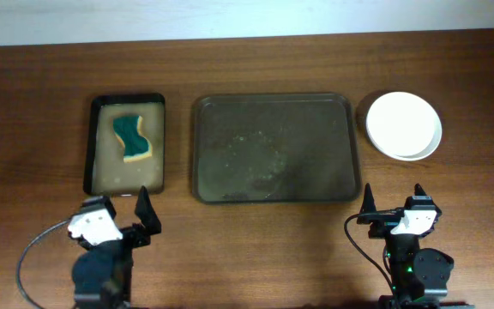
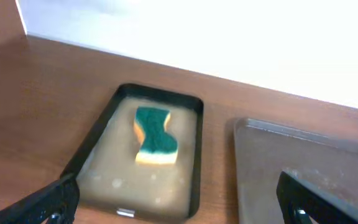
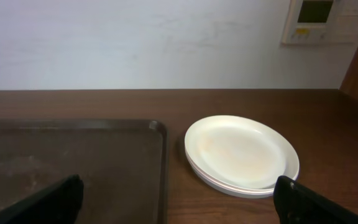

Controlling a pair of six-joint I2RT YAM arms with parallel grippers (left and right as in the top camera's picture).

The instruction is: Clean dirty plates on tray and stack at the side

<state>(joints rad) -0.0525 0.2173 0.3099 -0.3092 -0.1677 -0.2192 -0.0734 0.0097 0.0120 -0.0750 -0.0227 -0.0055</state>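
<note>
The white plates (image 1: pixel 403 125) sit in one stack on the table, right of the tray; the stack also shows in the right wrist view (image 3: pixel 241 154). The dark tray (image 1: pixel 273 148) lies in the middle with only faint wet smears on it, no plates; its corner shows in the left wrist view (image 2: pixel 303 162) and its right part in the right wrist view (image 3: pixel 73 162). My left gripper (image 1: pixel 118 215) is open and empty near the front edge, below the basin. My right gripper (image 1: pixel 394 206) is open and empty, in front of the plate stack.
A black-rimmed basin (image 1: pixel 99 176) with tan cloudy water stands left of the tray. A green and yellow sponge (image 1: pixel 131 137) lies in it, also seen in the left wrist view (image 2: pixel 154 135). A wall runs behind the table.
</note>
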